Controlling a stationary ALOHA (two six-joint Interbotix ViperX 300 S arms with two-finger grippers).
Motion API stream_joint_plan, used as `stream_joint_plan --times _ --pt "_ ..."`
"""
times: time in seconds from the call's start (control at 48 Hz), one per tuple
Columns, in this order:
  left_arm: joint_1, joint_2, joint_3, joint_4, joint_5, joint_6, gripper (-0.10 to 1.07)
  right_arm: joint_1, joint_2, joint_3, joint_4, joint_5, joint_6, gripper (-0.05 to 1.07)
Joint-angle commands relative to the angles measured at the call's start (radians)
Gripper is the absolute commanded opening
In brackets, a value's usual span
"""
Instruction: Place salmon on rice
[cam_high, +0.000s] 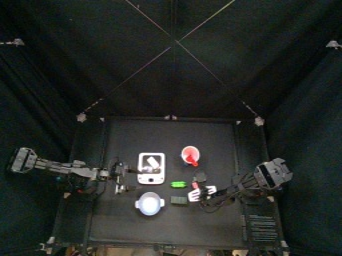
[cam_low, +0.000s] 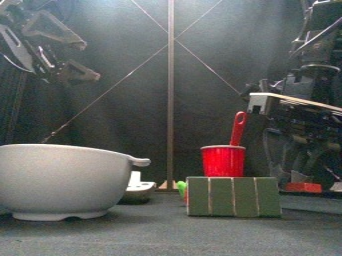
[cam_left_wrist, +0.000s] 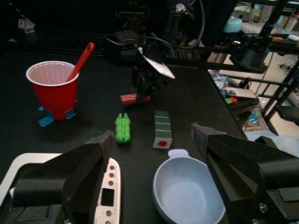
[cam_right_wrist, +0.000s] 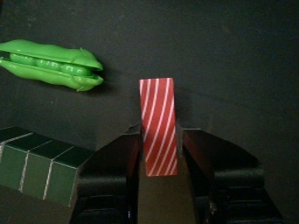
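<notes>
Top: right gripper (cam_high: 199, 189) beside green block (cam_high: 177, 184), right of rice (cam_high: 150, 169).
Left wrist: left gripper (cam_left_wrist: 152, 171) spread wide, empty, over bowl (cam_left_wrist: 187, 191).
Right wrist: jaws clamped on salmon (cam_right_wrist: 158, 124), near pea pod (cam_right_wrist: 49, 63).

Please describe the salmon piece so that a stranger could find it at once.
Find the right arm's claw over the black table. The salmon piece stands between its jaws, near a green pea pod: only it is a slab striped red and white.
</notes>
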Motion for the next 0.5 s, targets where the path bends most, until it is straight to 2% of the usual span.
stream_joint_plan --times 0.0,0.271,0.479 --pt "0.003 0.003 -0.012 -0.002 -0.005 0.000 1.03 0.002 -0.034 -0.023 -0.008 0.003 -0.002 0.60" --pt "0.002 0.003 -0.011 -0.002 -0.005 0.002 1.03 0.005 -0.035 -0.040 -0.064 0.000 -0.002 0.60" --pt "0.009 0.002 -0.011 0.000 -0.005 0.002 1.03 0.017 -0.035 -0.084 -0.175 -0.028 -0.002 0.60"
